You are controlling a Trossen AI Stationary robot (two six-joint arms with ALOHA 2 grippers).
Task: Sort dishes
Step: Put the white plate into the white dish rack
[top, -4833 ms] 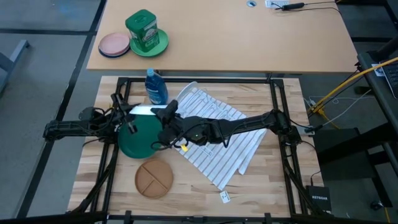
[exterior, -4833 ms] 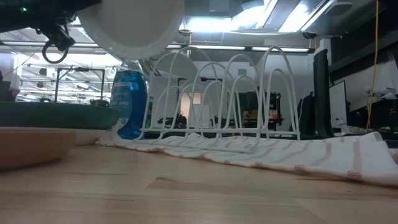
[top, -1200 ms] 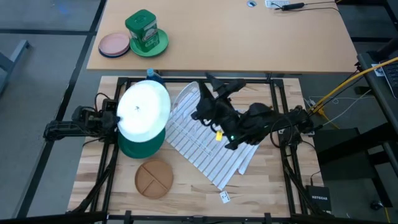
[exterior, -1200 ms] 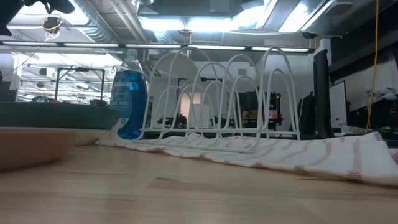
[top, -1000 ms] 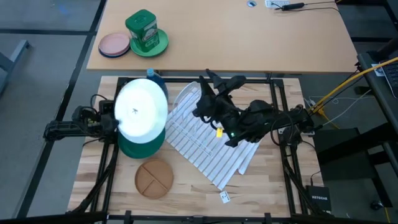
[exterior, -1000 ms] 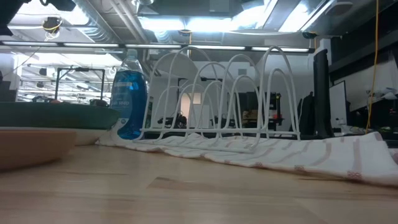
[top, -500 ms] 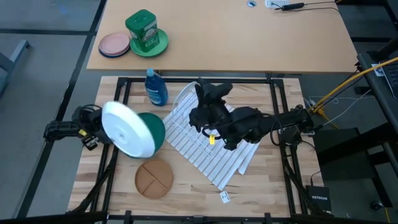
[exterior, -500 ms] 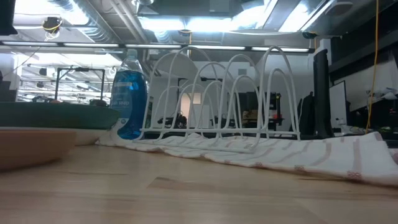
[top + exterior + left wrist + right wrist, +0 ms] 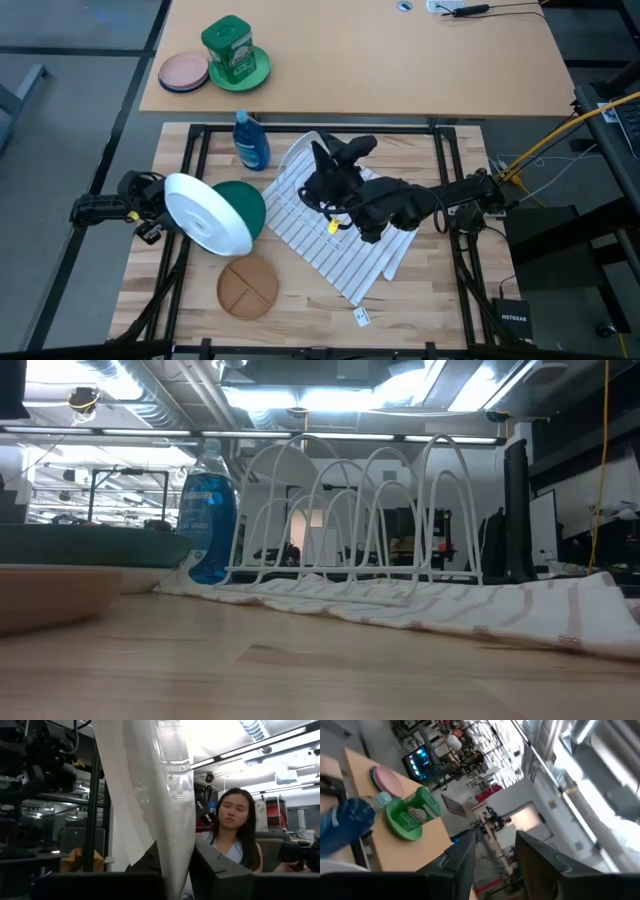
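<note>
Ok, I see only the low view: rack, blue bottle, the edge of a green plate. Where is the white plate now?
Observer: The left fingers hold the white plate tilted in the air, partly over the green plate.
Operator: Is the grip good?
Observer: In the left wrist view the plate's rim sits between both fingers.
Operator: And the right arm?
Observer: It reaches over the rack; the right fingers are open and hold nothing.
</note>
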